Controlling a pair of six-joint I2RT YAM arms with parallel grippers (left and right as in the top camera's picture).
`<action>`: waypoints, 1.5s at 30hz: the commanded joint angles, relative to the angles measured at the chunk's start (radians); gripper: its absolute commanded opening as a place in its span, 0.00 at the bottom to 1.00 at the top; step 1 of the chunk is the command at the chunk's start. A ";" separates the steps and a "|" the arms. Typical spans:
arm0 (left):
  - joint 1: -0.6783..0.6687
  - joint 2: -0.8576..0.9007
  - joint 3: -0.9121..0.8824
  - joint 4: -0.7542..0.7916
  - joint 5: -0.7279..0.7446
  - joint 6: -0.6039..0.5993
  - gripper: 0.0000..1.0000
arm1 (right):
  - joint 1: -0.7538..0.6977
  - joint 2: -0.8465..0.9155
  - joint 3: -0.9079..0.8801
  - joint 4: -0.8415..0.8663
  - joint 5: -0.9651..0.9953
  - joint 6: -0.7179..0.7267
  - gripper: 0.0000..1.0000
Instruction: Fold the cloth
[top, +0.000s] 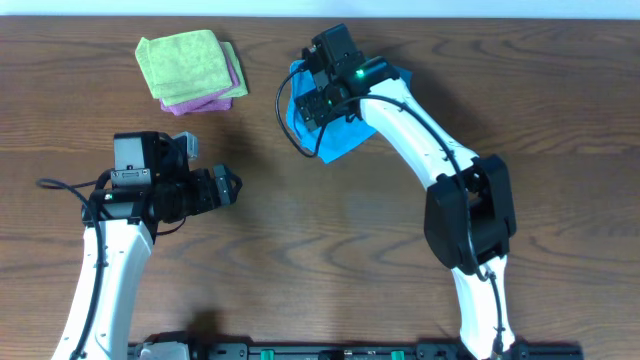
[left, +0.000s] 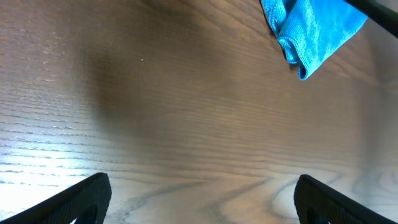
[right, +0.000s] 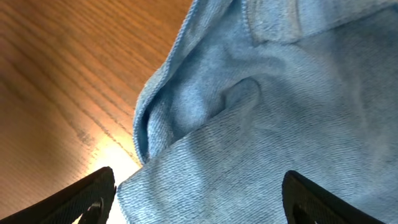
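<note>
Lying diag. w/ one corner toward near-left, cloth (top: 338, 138) under wide-spread right gripper (top: 315, 105); left gripper (top: 232, 186) wide too

Robot lab setup: wood-grain table (top: 330, 230), white left arm (top: 105, 270) and right arm (top: 415, 130), stacked cloths (top: 190, 68).

Centre of the table (top: 330, 220) is bare wood between the two arms, so you can pass there freely. Your left gripper (top: 228, 187) has open board ahead; the nearest thing in its view is a corner of the cloth (left: 317, 31), well apart. Far left, the green cloth (top: 185, 60) sits stacked on the pink-purple cloth (top: 225, 98), with a clear lane between that stack and the blue one. The right arm (top: 420, 135) lies diagonally over the cloth's near-right side, and its black cable (top: 279, 110) loops off the left edge. Both block approach there.
</note>
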 joint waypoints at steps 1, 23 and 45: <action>-0.003 0.000 0.019 -0.001 -0.011 0.022 0.95 | 0.006 0.034 -0.012 -0.013 -0.037 0.011 0.83; -0.003 0.000 0.019 -0.004 -0.011 0.021 0.95 | 0.021 0.127 -0.012 -0.031 -0.086 0.044 0.66; -0.003 0.000 0.019 -0.003 0.000 0.021 0.95 | 0.005 -0.032 -0.011 -0.224 0.124 0.127 0.01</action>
